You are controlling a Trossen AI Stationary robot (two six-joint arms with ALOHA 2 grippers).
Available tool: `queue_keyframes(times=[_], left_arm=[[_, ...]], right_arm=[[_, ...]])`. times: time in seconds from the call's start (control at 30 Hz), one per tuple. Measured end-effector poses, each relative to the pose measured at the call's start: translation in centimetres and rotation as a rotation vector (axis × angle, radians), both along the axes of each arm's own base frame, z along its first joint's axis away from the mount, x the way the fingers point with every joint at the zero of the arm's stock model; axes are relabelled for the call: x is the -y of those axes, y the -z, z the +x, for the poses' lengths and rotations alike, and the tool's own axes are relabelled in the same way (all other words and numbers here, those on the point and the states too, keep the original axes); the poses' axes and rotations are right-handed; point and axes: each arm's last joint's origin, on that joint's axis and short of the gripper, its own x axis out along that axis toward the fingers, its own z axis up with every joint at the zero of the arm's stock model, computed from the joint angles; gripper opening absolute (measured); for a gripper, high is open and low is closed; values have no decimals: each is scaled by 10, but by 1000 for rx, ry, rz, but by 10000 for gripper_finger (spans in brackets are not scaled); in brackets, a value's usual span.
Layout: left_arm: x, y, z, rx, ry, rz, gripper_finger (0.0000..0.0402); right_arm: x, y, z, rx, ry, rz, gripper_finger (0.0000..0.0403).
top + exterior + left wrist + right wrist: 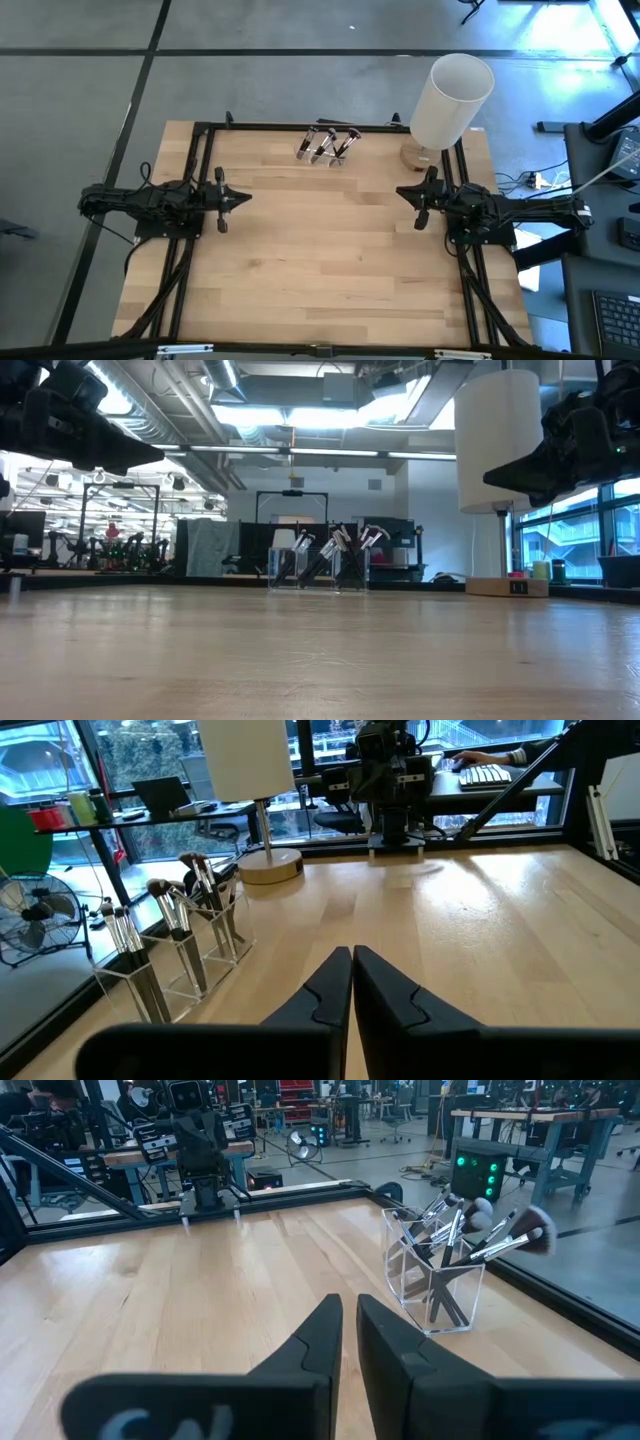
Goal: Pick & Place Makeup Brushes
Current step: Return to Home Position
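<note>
Makeup brushes (pixel 328 146), thin, dark-handled and silver-ferruled, are gathered bristles-up in a clear three-celled plastic organizer (pixel 462 1298) at the upper middle of the high view, close to the far edge of the pale wooden table (pixel 330 270). No brush is seen lying loose on the boards, so the placing is judged complete.

The left gripper (pixel 248 198) is held at the middle left and the right gripper (pixel 398 191) at the middle right, both raised off the wood and well apart from the organizer. Each claw is drawn together on nothing, with only a thin slit visible between the right one's fingers (pixel 322 1325).

Little risk is posed by the brushes themselves, though several lean out past the rim. If the table were jolted, the light organizer could be tipped or a brush spilled. More care is owed to the white cylindrical-shaded lamp on its round wooden base (pixel 452 95), which stands near the right arm at the upper right. It could be clipped by a wide swing.
</note>
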Motion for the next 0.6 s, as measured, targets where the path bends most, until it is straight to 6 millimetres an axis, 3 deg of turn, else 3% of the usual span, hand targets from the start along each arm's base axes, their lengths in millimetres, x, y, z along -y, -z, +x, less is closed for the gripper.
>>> queue_keyframes(times=[0.6], left_arm=[[0, 0, 0, 0, 0, 0, 12]], right_arm=[[0, 0, 0, 0, 0, 0, 37]])
